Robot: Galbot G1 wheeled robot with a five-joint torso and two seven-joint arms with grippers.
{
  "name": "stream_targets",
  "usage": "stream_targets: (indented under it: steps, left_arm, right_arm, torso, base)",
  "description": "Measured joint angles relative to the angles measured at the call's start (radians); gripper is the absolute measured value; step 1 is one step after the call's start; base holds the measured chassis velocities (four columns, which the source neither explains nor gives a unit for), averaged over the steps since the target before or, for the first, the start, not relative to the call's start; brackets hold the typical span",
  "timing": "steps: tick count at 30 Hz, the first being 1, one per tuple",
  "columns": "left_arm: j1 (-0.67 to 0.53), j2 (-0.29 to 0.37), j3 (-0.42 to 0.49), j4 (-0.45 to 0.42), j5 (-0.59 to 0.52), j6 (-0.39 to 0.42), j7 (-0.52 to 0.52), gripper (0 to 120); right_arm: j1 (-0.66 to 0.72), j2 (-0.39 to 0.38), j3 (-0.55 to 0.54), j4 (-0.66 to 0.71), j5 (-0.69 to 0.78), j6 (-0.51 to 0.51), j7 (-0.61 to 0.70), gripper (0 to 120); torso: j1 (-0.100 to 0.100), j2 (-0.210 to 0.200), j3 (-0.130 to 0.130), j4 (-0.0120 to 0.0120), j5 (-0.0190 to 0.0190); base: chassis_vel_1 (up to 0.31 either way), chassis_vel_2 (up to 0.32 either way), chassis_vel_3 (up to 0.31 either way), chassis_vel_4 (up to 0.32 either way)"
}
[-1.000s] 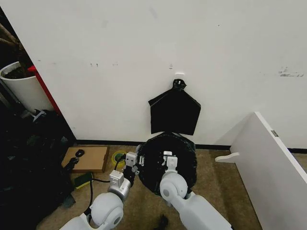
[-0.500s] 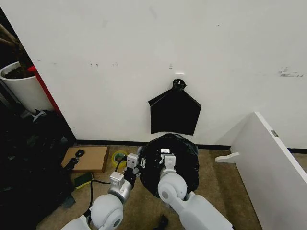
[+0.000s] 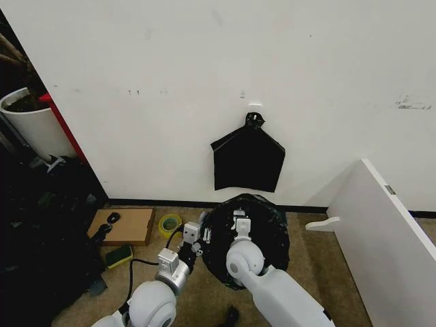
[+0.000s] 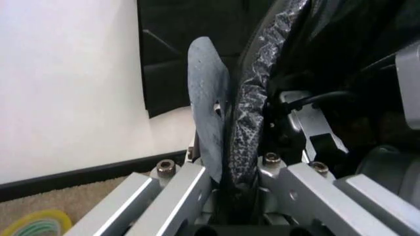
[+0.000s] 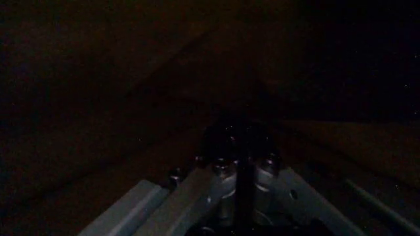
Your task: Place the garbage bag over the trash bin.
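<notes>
Down on the tan carpet floor point(image 3: 310, 252), close to the white wall point(image 3: 204, 61), I see the garbage bag point(image 3: 262, 221) as a round, crinkled black hollow just below the flat black bag bundle point(image 3: 248, 162) that hangs from a hook on the wall. I cannot make out the trash bin under all that plastic. My left pincer point(image 3: 201, 235) sits at the bag's left edge — from the left wrist view its grey pads point(image 4: 208, 128) are clenched on a fold of the glossy film point(image 4: 256, 98). My right pincer point(image 3: 239, 219) reaches into the middle of the hollow; the right wrist view is nearly black, but its jaws are shut. Around the work, a flat cardboard box point(image 3: 126, 225) lies on the floor to the left with a roll of yellow-green tape point(image 3: 169, 223) just beside it. A large white plant pot point(image 3: 30, 126) stands further left against dark clutter, and a white board point(image 3: 388, 231) leans at the right.
</notes>
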Motion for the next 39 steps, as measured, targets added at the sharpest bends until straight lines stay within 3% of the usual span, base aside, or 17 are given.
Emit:
stream_targets:
  steps: [10,22,28,39]
  left_arm:
    - [-0.013,-0.005,-0.014,0.009,-0.031,0.002,-0.008,1]
    - [-0.007,0.011,-0.014,-0.012,-0.046,0.001,0.007,1]
    - [-0.012,0.009,-0.020,0.006,-0.046,-0.012,0.005,1]
    - [-0.007,0.013,-0.015,-0.006,-0.051,-0.014,0.008,1]
  right_arm:
    - [-0.063,-0.066,-0.014,0.124,0.013,-0.051,0.008,0]
    - [-0.058,-0.064,-0.005,0.066,0.022,-0.064,-0.001,0]
    - [-0.085,-0.094,-0.030,0.181,0.022,-0.075,0.011,0]
    - [-0.066,-0.079,-0.032,0.121,0.001,-0.052,0.005,0]
  torso:
    - [0.000,0.000,0.000,-0.0001,-0.0001]
    - [0.000,0.000,0.000,0.0001,0.0001]
    - [0.000,0.000,0.000,0.0000,0.0000]
    - [0.000,0.000,0.000,0.0001,0.0000]
  base:
    - [0.000,0.000,0.000,0.000]
    - [0.000,0.000,0.000,0.000]
    - [0.000,0.000,0.000,0.000]
    - [0.000,0.000,0.000,0.000]
